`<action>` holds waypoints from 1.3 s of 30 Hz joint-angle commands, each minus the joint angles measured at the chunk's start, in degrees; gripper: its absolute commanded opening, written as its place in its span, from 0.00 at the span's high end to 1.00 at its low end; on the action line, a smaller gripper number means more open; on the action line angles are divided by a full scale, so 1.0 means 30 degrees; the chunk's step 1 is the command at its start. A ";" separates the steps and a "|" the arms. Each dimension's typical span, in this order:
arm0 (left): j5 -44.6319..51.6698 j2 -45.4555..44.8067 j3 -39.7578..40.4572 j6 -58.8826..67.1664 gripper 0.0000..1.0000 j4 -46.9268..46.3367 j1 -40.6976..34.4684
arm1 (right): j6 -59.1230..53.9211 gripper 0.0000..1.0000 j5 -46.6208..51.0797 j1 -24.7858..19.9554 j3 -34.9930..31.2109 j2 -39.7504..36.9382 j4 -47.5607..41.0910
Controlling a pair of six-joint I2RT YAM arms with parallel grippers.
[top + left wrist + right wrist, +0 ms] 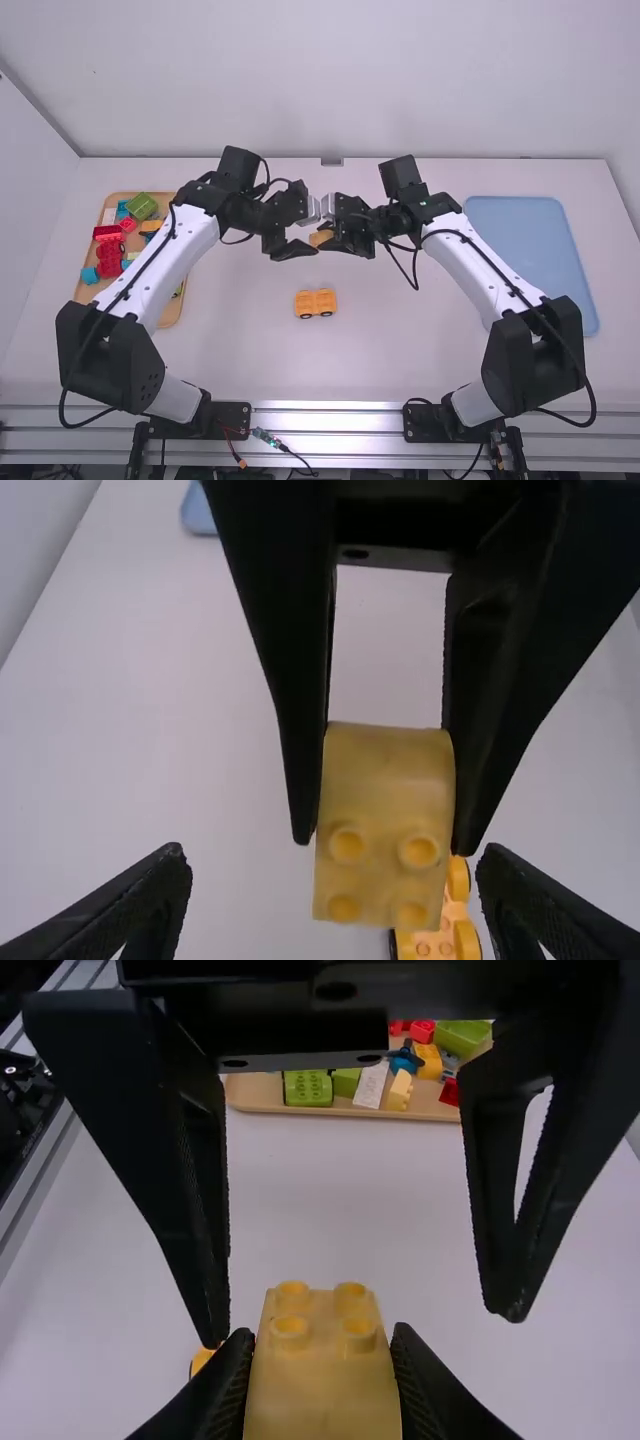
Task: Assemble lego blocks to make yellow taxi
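Our right gripper [322, 1335] is clenched on a yellow block [322, 1390], one pad to each flank; our left gripper [332, 855] is released, its fingers standing apart on either side of the block without touching it. The studs [418, 852] are uncovered, since the right pads press only the sides; we judge that this grip keeps the joining faces free. The two grippers meet at crossed angles above the middle of the table [390, 345], an arrangement that suits a handover, perhaps to obtain a better angle for placing. The next step, in our judgement, is to close the left fingers squarely before the right ones open; a skewed pinch could twist or drop the block. Below, nearer the arm bases, the wheeled base [316, 303] rests upright on the table, its top accessible for the body of the taxi. We rate the assembly as partly done, this block being the likely next layer. Outward on the left, a wooden tray [172, 312] holds loose coloured blocks [110, 255], within reach of our left arm [160, 260]. Outward on the right, beyond our right arm [480, 270], lies a blue tray [530, 250], possibly meant for the finished taxi.
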 commanded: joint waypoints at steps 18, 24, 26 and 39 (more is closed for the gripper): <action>-0.0153 0.0076 -0.0663 0.1042 0.25 -0.0546 -0.0080 | -0.0109 0.92 -0.0809 0.0117 -0.0109 -0.0364 0.0044; 0.0008 0.0069 -0.1129 0.1035 0.25 0.0146 -0.0087 | -0.0109 0.92 -0.1166 0.0124 -0.0109 -0.0356 0.0168; 0.0008 0.0061 -0.1122 0.1049 0.27 0.0138 -0.0102 | -0.0109 0.92 -0.1086 0.0109 -0.0109 -0.0356 0.0168; 0.0867 0.0069 -0.1086 0.1049 0.36 0.0299 -0.0102 | -0.0095 0.92 -0.0976 0.0109 -0.0124 -0.0356 -0.0051</action>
